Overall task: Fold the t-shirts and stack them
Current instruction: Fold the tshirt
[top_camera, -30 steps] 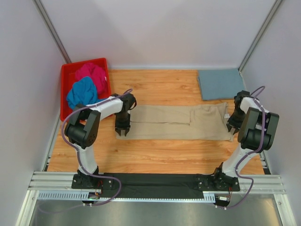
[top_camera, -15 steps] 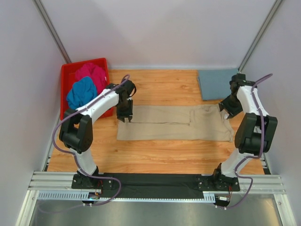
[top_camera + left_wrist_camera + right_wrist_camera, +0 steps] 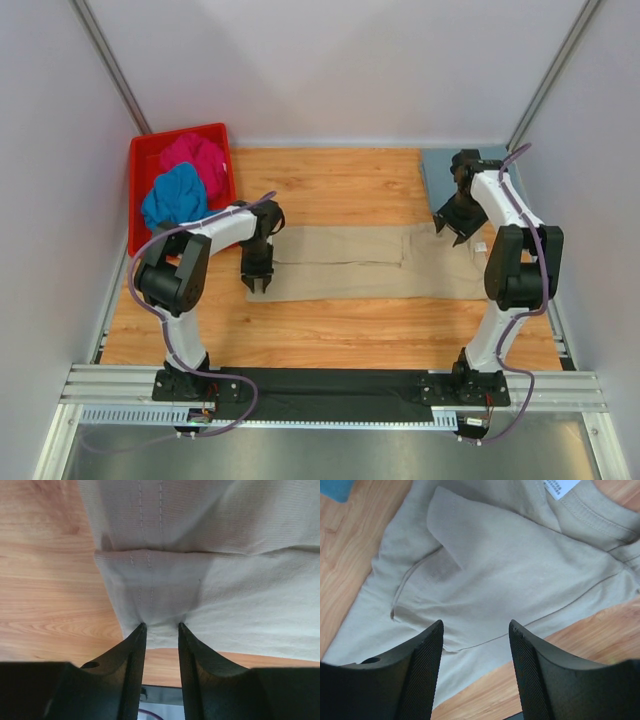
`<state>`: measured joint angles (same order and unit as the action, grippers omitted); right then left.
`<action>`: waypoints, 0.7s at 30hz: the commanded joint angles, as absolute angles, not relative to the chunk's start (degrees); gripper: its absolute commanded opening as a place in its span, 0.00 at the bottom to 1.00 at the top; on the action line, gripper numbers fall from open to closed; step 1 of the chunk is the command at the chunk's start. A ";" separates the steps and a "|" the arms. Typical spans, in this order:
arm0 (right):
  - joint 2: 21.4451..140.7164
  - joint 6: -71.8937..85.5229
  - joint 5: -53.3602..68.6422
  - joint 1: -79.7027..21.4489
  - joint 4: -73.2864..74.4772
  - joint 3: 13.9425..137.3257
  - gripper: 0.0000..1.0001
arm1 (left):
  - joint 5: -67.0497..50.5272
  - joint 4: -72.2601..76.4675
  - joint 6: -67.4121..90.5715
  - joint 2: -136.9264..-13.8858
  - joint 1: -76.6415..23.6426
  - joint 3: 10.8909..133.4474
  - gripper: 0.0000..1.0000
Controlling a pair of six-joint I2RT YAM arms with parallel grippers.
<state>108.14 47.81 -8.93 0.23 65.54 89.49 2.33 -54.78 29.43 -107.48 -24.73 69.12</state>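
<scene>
**Top view.** The beige t-shirt (image 3: pixel 370 262) lies mid-table (image 3: pixel 330 335), folded into a narrow strip. Its long axis runs left to right, hem toward the left arm and collar toward the right. The left gripper (image 3: pixel 257 274) is at the near hem corner. The right gripper (image 3: pixel 455 215) hangs over the far collar end. A folded grey-blue t-shirt (image 3: pixel 455 170) sits in the far right corner, partly under that arm. The magenta t-shirt (image 3: pixel 197 155) and the bright blue t-shirt (image 3: pixel 172 197) are heaped in the red bin (image 3: pixel 150 150).

**Left wrist.** The jaws are partway closed, tips at the hem edge with cloth puckered between them. I cannot tell whether it is a true pinch.

**Right wrist.** The jaws are wide apart and hold nothing, hovering above the shoulder area. A folded sleeve flap (image 3: pixel 455 525) lies loose, and the neck label (image 3: pixel 561 486) shows at the top of the view.

**Risks, as I judge them.**
- The left tips may catch only the upper layers, and lifting then would peel the strip open.
- A lift at one end alone would skew the strip.
- A low right approach could flick the sleeve flap out.
- The right arm could also nudge the grey-blue t-shirt.
</scene>
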 commanded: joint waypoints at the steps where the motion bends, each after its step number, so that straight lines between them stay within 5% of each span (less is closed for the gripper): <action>1: 103.36 43.43 -10.55 0.44 67.32 88.95 0.57 | 0.36 -51.95 30.67 -108.02 -23.21 65.40 0.38; 14: 101.69 47.98 -8.71 0.61 64.96 82.27 0.60 | -3.43 -57.91 38.66 -96.97 -20.92 50.55 0.38; 21: 105.02 53.35 -8.08 -2.02 60.48 81.83 0.61 | -2.81 -64.86 42.36 -86.40 -20.21 57.38 0.40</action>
<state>103.02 49.50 -8.29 0.01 64.62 81.03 -3.11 -62.50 39.66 -91.26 -20.36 51.81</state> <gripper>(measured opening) 0.604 0.392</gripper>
